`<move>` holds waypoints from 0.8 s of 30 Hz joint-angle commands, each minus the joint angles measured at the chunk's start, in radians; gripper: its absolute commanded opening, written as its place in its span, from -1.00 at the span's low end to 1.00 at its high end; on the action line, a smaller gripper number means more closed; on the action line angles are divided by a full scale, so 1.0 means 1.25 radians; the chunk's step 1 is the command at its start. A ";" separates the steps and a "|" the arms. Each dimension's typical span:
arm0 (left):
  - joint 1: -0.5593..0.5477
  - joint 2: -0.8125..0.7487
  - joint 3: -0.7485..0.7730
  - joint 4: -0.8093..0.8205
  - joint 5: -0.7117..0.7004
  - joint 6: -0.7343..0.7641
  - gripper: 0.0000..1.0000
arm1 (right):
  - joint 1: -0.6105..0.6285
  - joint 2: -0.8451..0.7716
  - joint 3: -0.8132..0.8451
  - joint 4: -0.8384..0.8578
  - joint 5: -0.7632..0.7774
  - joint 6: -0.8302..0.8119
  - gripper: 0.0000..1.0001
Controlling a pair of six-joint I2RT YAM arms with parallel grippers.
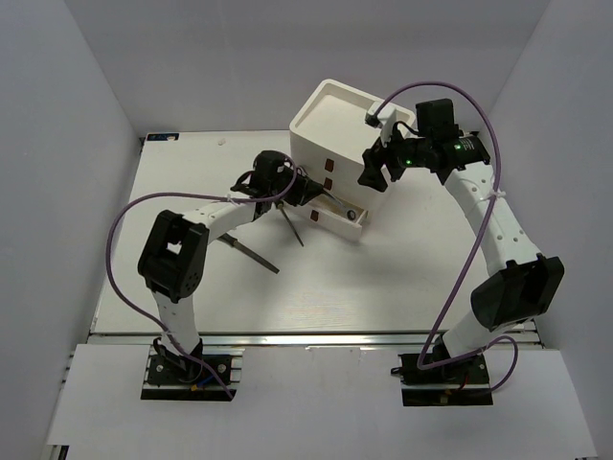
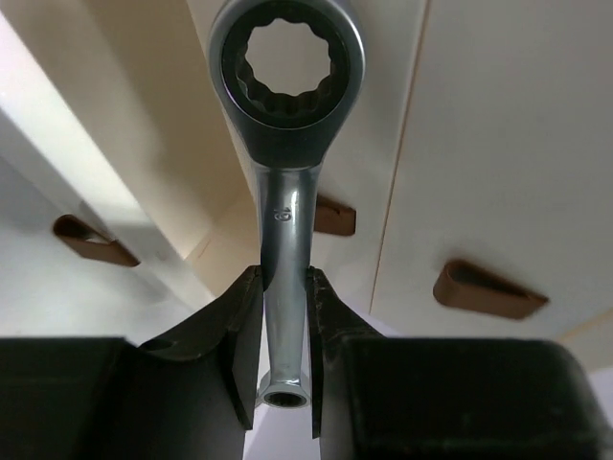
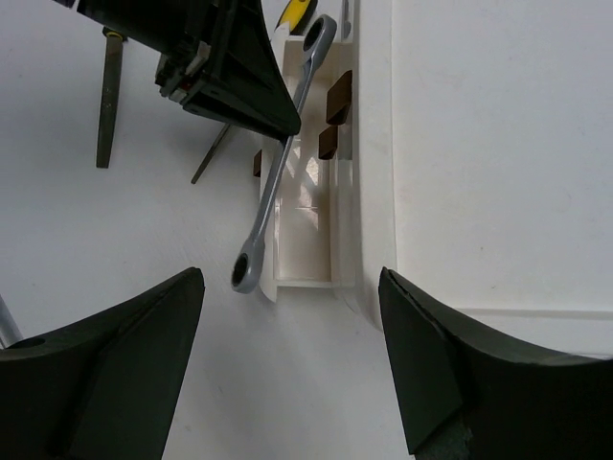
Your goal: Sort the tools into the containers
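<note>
The white drawer box (image 1: pixel 337 120) stands at the back of the table, its lowest drawer (image 1: pixel 337 220) pulled out. My left gripper (image 1: pixel 308 192) is shut on a grey metal wrench (image 2: pixel 285 220), gripping its shaft, ring head (image 2: pixel 287 67) pointing at the box front. In the right wrist view the wrench (image 3: pixel 278 172) slants across the open drawer's (image 3: pixel 306 230) side wall. A yellow-handled tool (image 3: pixel 295 11) lies beyond that drawer. My right gripper (image 3: pixel 290 287) is open and empty, hovering above the drawer's end (image 1: pixel 378 174).
A file (image 1: pixel 254 254) and a thin screwdriver (image 1: pixel 292 228) lie on the table left of the box; both show in the right wrist view, file (image 3: pixel 110 96) and screwdriver (image 3: pixel 213 153). Red-brown drawer tabs (image 2: pixel 484 290) face my left gripper.
</note>
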 commanded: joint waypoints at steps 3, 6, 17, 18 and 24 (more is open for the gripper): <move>-0.019 -0.012 0.071 0.034 -0.061 -0.124 -0.91 | -0.010 -0.038 -0.010 0.031 -0.024 0.013 0.58; -0.024 -0.007 0.075 0.025 -0.061 -0.145 -0.42 | -0.011 -0.041 -0.017 0.031 -0.029 0.013 0.58; -0.024 -0.008 0.067 0.045 -0.040 -0.145 0.09 | -0.011 -0.036 -0.015 0.032 -0.039 0.016 0.58; -0.024 -0.012 0.066 0.053 -0.039 -0.142 -0.04 | -0.011 -0.037 -0.015 0.032 -0.039 0.016 0.59; -0.013 -0.097 -0.053 0.157 0.006 0.013 -1.00 | -0.010 -0.033 0.001 0.031 -0.044 -0.010 0.59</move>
